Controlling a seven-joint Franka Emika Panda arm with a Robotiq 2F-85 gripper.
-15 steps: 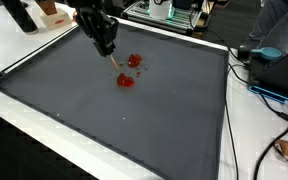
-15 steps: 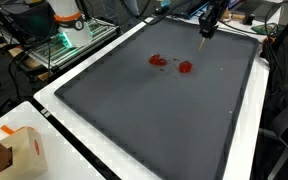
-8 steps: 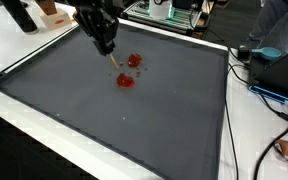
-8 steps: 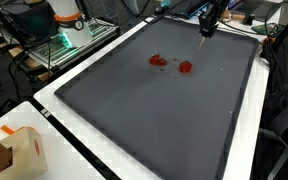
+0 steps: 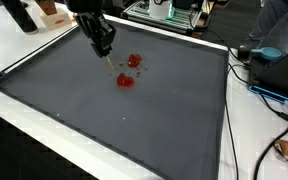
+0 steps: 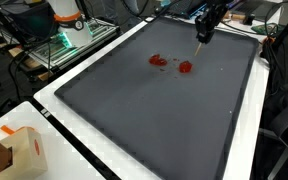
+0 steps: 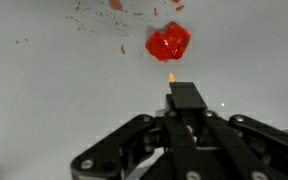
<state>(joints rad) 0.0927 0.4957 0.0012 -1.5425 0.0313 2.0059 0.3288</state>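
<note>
While we squeeze our gripper (image 5: 105, 50) tight on a thin stick (image 5: 109, 61), its orange tip points at a red blob (image 7: 170, 43) close by. That blob lies on the grey mat (image 5: 134, 120), near its middle.

A dark mat (image 5: 134, 115) covers most of the white counter (image 5: 29, 60). In an exterior view, black cables (image 5: 269, 95) trail at three o'clock of the mat, and a black bottle (image 5: 19, 15) stands at eleven o'clock. In an exterior view, a cardboard box (image 6: 19, 150) sits at seven o'clock and a green-lit rack (image 6: 69, 38) at eleven o'clock
</note>
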